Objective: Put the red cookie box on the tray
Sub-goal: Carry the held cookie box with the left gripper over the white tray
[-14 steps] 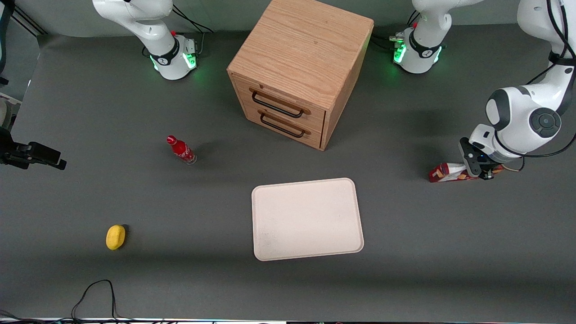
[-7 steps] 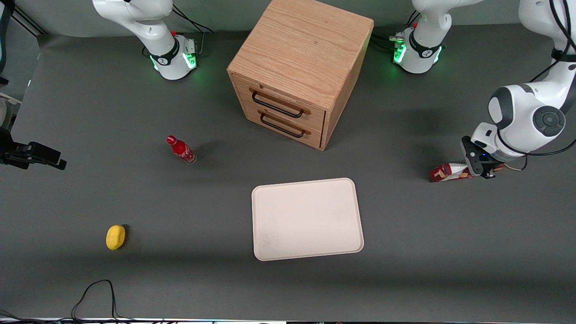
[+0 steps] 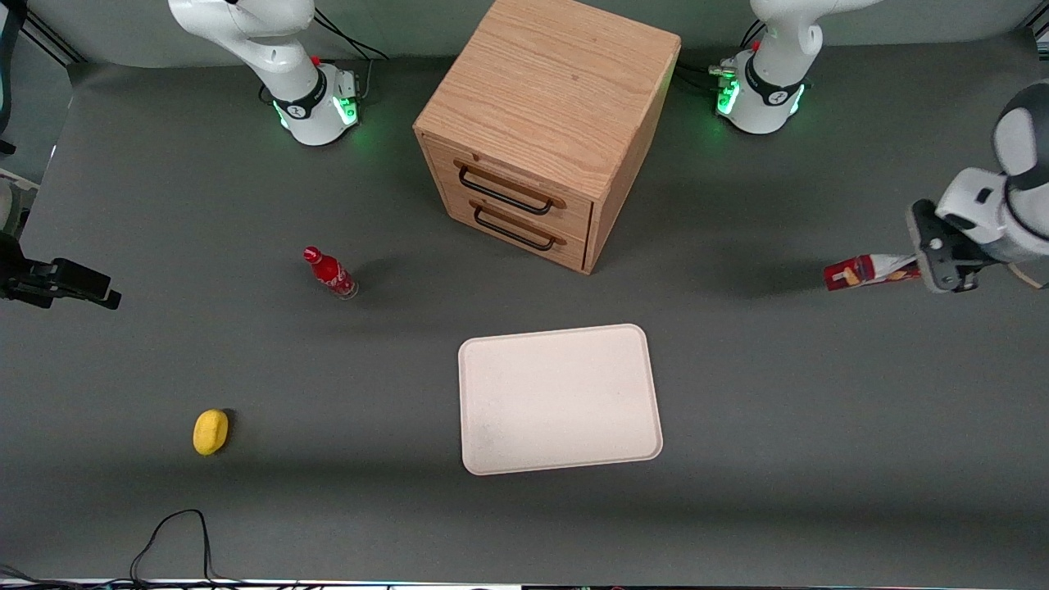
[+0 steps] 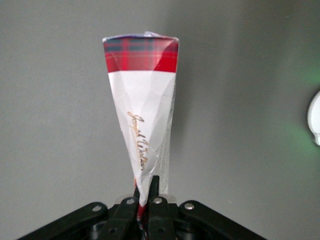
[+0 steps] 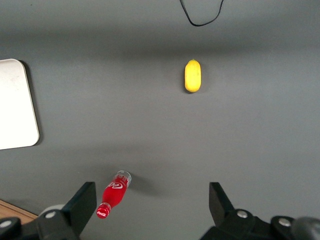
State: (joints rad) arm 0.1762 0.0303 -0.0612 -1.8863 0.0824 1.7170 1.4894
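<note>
1. Grey table (image 3: 246, 508) carries the tray (image 3: 560, 399) at its middle.
2. Gripper (image 3: 942, 260) clamps the box (image 3: 865, 271) by one end, lifted above the table, at 2 o'clock from the tray.

Red cookie box (image 4: 142, 115): red tartan end, white panel, gold script. Tray (image 3: 560, 399) cream-white. Bottle (image 3: 330, 274) red, lemon (image 3: 210, 431) yellow, black gripper (image 4: 146, 199).

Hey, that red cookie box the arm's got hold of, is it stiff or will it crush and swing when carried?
The red cookie box looks soft-walled: it pinches flat where the gripper clamps it. It probably weighs little, since it sticks out level from that one end. Held so, it may wobble on the way to the tray.
</note>
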